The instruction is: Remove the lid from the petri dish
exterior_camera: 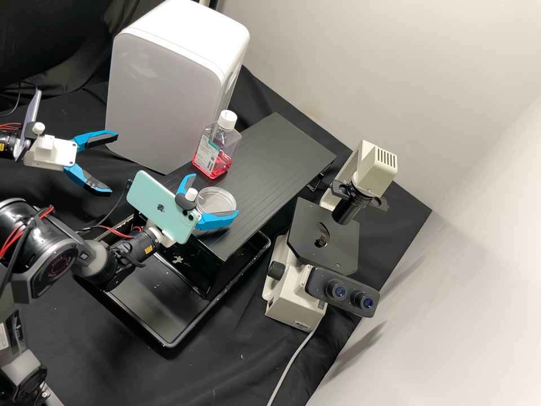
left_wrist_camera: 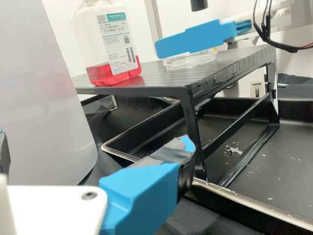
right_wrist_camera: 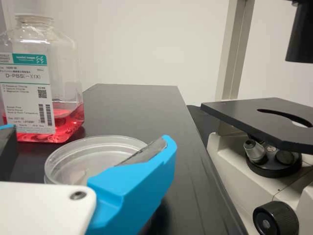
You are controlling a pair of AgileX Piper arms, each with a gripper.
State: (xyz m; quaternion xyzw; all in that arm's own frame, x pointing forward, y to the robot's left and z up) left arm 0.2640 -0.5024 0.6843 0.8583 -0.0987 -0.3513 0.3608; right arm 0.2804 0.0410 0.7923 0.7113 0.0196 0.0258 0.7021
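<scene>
the petri dish (exterior_camera: 221, 197) sits on the black stand (exterior_camera: 282, 152) near the red-filled flask (exterior_camera: 214, 149). the right tool (exterior_camera: 213, 195) is spread around it. the left tool (exterior_camera: 112, 162) hangs spread beside the white box (exterior_camera: 169, 79).

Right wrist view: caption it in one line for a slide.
Right gripper straddling the petri dish on the black platform, bottle of red liquid behind, microscope alongside.

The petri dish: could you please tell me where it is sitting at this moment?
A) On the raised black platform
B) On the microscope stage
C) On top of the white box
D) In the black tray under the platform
A: the petri dish rests on the raised black platform, near its front corner, with the right hand straddling it.
</scene>
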